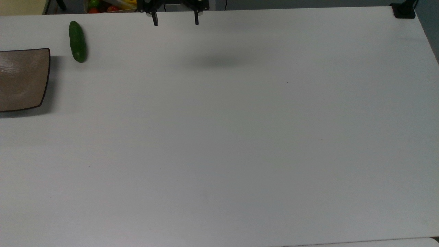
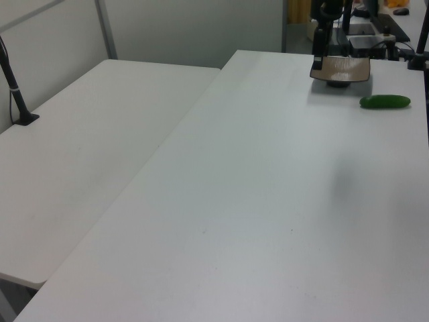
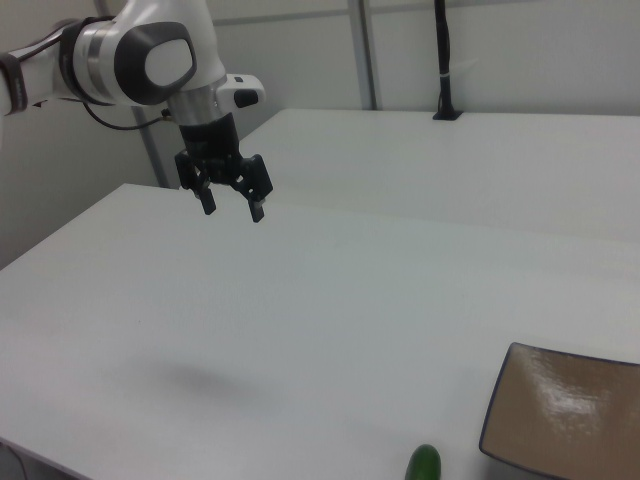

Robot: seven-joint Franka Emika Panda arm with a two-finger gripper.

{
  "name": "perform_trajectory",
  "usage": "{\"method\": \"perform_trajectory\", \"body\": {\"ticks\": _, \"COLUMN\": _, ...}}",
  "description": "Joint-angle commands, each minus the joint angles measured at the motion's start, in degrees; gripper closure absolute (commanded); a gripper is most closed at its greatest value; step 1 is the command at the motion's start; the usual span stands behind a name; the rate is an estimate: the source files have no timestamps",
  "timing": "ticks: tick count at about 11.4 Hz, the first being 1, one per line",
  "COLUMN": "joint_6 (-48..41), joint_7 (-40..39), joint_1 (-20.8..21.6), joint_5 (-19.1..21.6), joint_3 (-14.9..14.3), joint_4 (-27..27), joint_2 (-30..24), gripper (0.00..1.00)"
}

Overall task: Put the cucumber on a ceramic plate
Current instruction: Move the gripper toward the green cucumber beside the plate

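The tool (image 3: 230, 203) hangs high above the white tabletop (image 1: 240, 137), fingers spread wide and holding nothing, wrist pointing down. The cucumber (image 1: 77, 41) lies well off toward the top view's left, its long axis running up-down there, just beside the ceramic plate (image 1: 24, 80) but apart from it.

White table (image 1: 240, 137), 2nd white table (image 2: 87, 154) alongside, pale wall panels (image 2: 194, 27) behind, dark pole (image 3: 441, 60) at far edge.
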Motion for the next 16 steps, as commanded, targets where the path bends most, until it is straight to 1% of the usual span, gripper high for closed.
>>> {"method": "perform_trajectory", "body": {"ticks": 1, "joint_6": 1.1, "joint_7": -1.9, "joint_1": -2.0, "joint_5": 0.8, "joint_3": -0.6, "joint_4": -1.6, "joint_2": -1.7, "gripper": 0.00}}
{"method": "perform_trajectory", "body": {"ticks": 3, "joint_6": -3.4, "joint_7": -2.2, "joint_1": -2.1, "joint_5": 0.9, "joint_3": -0.8, "joint_4": 2.8, "joint_2": 1.0, "gripper": 0.00}}
{"method": "perform_trajectory", "body": {"ticks": 4, "joint_6": -4.2, "joint_7": -2.4, "joint_1": -2.1, "joint_5": 0.9, "joint_3": -0.8, "joint_4": 3.2, "joint_2": 1.1, "gripper": 0.00}}
{"method": "perform_trajectory", "body": {"ticks": 8, "joint_6": -4.0, "joint_7": -2.4, "joint_1": -2.2, "joint_5": 0.9, "joint_3": -0.9, "joint_4": 3.1, "joint_2": 0.6, "gripper": 0.00}}
{"method": "perform_trajectory", "body": {"ticks": 9, "joint_6": -3.6, "joint_7": -2.6, "joint_1": -3.1, "joint_5": 0.8, "joint_3": -0.8, "joint_4": 2.7, "joint_2": 0.0, "gripper": 0.00}}
{"method": "perform_trajectory", "body": {"ticks": 11, "joint_6": -2.7, "joint_7": -3.1, "joint_1": -3.8, "joint_5": 0.0, "joint_3": -1.0, "joint_4": -0.5, "joint_2": -3.1, "gripper": 0.00}}
{"method": "perform_trajectory", "body": {"ticks": 12, "joint_6": -2.7, "joint_7": -6.1, "joint_1": -5.3, "joint_5": -0.4, "joint_3": -1.1, "joint_4": -2.5, "joint_2": -4.6, "gripper": 0.00}}
{"method": "perform_trajectory", "body": {"ticks": 13, "joint_6": -2.7, "joint_7": -9.0, "joint_1": -7.8, "joint_5": -1.4, "joint_3": -1.1, "joint_4": -4.1, "joint_2": -6.3, "gripper": 0.00}}
{"method": "perform_trajectory", "body": {"ticks": 14, "joint_6": -2.7, "joint_7": -10.0, "joint_1": -10.0, "joint_5": -2.3, "joint_3": -1.4, "joint_4": -5.5, "joint_2": -7.6, "gripper": 0.00}}
{"method": "perform_trajectory", "body": {"ticks": 16, "joint_6": -2.5, "joint_7": -12.0, "joint_1": -14.1, "joint_5": -6.2, "joint_3": -1.4, "joint_4": -7.7, "joint_2": -8.1, "gripper": 0.00}}
